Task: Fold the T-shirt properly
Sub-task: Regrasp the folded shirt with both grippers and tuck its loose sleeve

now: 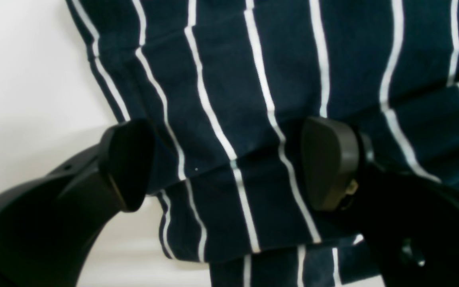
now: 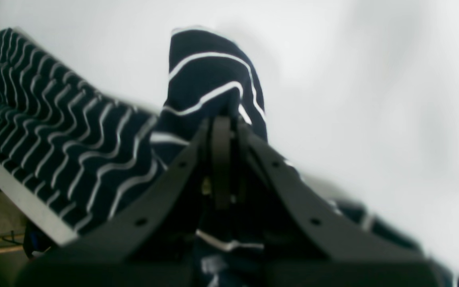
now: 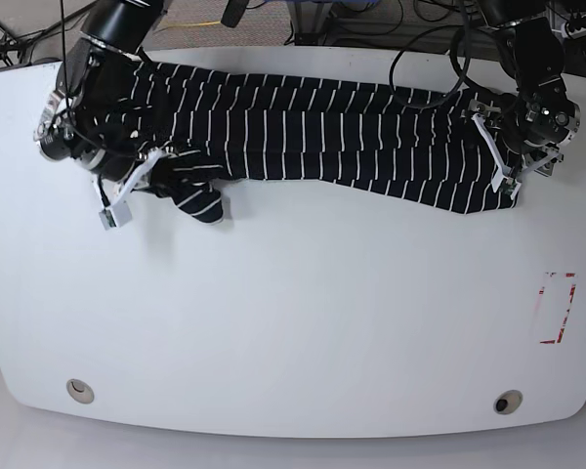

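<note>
Striped T-shirt [image 3: 313, 137] runs lengthwise across your worktop [image 3: 303, 313]; right end effector [image 2: 221, 119] pinches one end, left end effector [image 1: 229, 163] spread over the other.

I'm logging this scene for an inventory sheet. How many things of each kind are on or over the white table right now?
T-shirt: 1
Grippers: 2, the left gripper and the right gripper
Red-outlined marker on the table: 1
Round table holes: 2
Total: 6

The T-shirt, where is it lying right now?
In the base view, the T-shirt stretches across the far part of the white table, between both arms.
</note>
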Tool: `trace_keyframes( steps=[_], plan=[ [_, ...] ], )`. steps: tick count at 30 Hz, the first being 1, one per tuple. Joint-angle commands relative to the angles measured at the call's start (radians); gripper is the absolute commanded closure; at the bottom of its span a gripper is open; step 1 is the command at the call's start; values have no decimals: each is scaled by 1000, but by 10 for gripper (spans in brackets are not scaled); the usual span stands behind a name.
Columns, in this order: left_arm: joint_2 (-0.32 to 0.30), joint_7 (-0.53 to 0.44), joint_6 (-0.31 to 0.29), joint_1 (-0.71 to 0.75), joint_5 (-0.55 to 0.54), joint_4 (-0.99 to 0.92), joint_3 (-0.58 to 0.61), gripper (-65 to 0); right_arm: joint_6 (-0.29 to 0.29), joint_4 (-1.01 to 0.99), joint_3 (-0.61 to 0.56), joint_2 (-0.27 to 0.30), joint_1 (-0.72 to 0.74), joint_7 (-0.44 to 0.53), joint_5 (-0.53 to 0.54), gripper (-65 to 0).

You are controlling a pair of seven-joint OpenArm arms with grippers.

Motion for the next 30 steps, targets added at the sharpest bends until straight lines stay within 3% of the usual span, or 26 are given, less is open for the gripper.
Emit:
trace_keyframes(
  steps=[1,12,17,24,30],
  plan=[
    [-10,3,-1,-2,8,13,-3,-531,2,98,53,17,-63,16,93,0],
    [-35,3,-1,10,8,-42,-3,-531,2,276,230,10,-241,14,135,0],
    [-39,3,-1,12,8,-54,-3,-531,2,287,293,10,-314,14,237,0],
    [-39,3,-1,10,8,-54,-3,-531,2,291,300,10,-397,14,340,0],
    [-39,3,-1,12,8,-54,-3,-531,2,291,302,9,-474,16,349,0]
  ],
)
